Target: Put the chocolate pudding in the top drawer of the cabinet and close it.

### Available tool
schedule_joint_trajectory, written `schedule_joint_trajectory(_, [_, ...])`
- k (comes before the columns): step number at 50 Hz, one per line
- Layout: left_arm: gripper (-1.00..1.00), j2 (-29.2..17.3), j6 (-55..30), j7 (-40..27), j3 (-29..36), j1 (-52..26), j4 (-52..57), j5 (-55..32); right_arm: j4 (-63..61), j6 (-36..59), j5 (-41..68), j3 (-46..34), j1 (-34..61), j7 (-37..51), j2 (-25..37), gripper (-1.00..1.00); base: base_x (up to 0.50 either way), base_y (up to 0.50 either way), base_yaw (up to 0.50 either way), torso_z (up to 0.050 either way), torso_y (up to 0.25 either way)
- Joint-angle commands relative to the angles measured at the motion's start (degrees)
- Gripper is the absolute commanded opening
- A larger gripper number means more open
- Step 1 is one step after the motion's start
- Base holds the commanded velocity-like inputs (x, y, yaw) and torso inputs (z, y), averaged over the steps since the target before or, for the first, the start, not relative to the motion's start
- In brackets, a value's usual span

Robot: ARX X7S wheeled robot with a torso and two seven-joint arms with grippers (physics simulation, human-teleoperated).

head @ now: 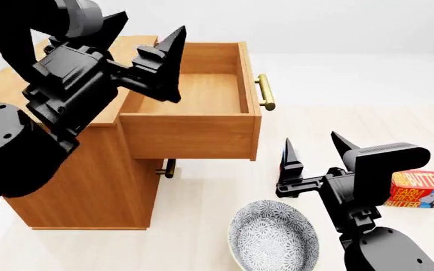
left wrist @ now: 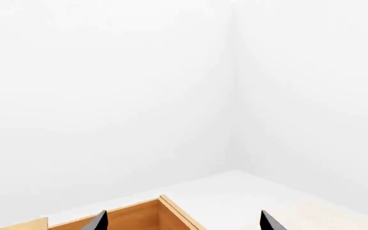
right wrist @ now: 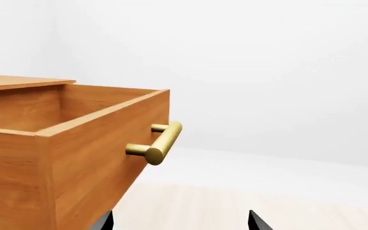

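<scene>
A: Nearest the head camera, what is sitting there?

B: Sitting just in front of the robot is the patterned bowl (head: pixel 273 237), with the right arm's dark links beside it on the right.

A: What is the right gripper (head: pixel 316 151) doing?

B: It is hanging spread apart, holding nothing, low over the pale floor (head: pixel 202 197), right of the cabinet (head: pixel 89 186). A red butter box (head: pixel 419 189) is lying on the floor further right.

A: And the left gripper (head: pixel 143 42)?

B: It is hovering at the left, above the far part of the top drawer (head: pixel 190 135), jaws parted and gripping nothing.

A: How is the drawer standing?

B: It is standing pulled out toward the right, its brass handle (head: pixel 266 92) facing right. The lower handle (head: pixel 168 168) is peeking out beneath it.

A: Where is the chocolate pudding lying?

B: I am not finding it in any view. The part of the drawer's inside that is showing is bare wood, and the left arm is covering its near left corner.
</scene>
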Motion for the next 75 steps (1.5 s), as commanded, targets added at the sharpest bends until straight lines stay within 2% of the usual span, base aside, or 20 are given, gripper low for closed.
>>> schedule_joint_trajectory(1, [1.0, -10.21, 6.76, -7.1, 1.6, 6.69, 13.6, 11.34, -0.42, 1.11, 0.1, -0.73, 0.9, 0.5, -0.04, 1.0, 0.0, 0.0, 0.0, 0.0, 0.0])
schedule_joint_trajectory(22, [1.0, -22.46, 21.93, -22.75, 5.13, 22.02, 20.52, 34.73, -0.22, 7.1, -0.43, -2.27, 7.75, 3.58, -0.2, 1.0, 0.0, 0.0, 0.0, 0.0, 0.0])
schedule_joint_trajectory(28, [1.0, -24.95, 23.81, -25.76, 6.06, 24.58, 21.8, 41.83, 3.96, 9.81, -1.28, -2.66, 12.04, 4.94, -0.8, 1.0, 0.0, 0.0, 0.0, 0.0, 0.0])
schedule_joint_trajectory(32, [1.0, -26.88, 24.51, -30.33, 6.61, 26.42, 23.46, 48.82, 8.17, 11.12, -1.56, -3.03, 15.33, 4.89, -1.42, 1.0, 0.0, 0.0, 0.0, 0.0, 0.0])
schedule_joint_trajectory(38, [1.0, -28.59, 29.69, -33.72, 7.8, 29.15, 23.28, 54.58, 15.04, 15.0, -0.81, -3.32, 20.84, 4.8, -2.71, 1.0, 0.0, 0.0, 0.0, 0.0, 0.0])
schedule_joint_trajectory(46, [1.0, -28.19, 35.14, -38.1, 9.65, 32.75, 20.2, 59.24, 27.63, 16.18, -2.67, -5.21, 27.95, 4.14, -4.76, 1.0, 0.0, 0.0, 0.0, 0.0, 0.0])
schedule_joint_trajectory(58, [1.0, -27.28, 40.72, -37.8, 11.41, 35.82, 16.05, 61.86, 47.64, 14.68, -6.09, -9.75, 38.05, 0.37, -8.25, 1.0, 0.0, 0.0, 0.0, 0.0, 0.0])
schedule_joint_trajectory(66, [1.0, -26.68, 42.92, -37.38, 11.77, 36.78, 13.39, 61.64, 71.4, 7.04, -8.91, -12.06, 47.08, -4.2, -13.22, 1.0, 0.0, 0.0, 0.0, 0.0, 0.0])
schedule_joint_trajectory(72, [1.0, -26.26, 43.43, -38.0, 11.72, 37.22, 11.35, 60.73, 94.87, -4.25, -10.97, -12.76, 54.48, -8.18, -17.31, 1.0, 0.0, 0.0, 0.0, 0.0, 0.0])
schedule_joint_trajectory(75, [1.0, -26.03, 43.44, -37.4, 11.88, 37.4, 10.96, 60.21, 101.26, -8.43, -11.93, -13.05, 56.02, -8.89, -18.46, 1.0, 0.0, 0.0, 0.0, 0.0, 0.0])
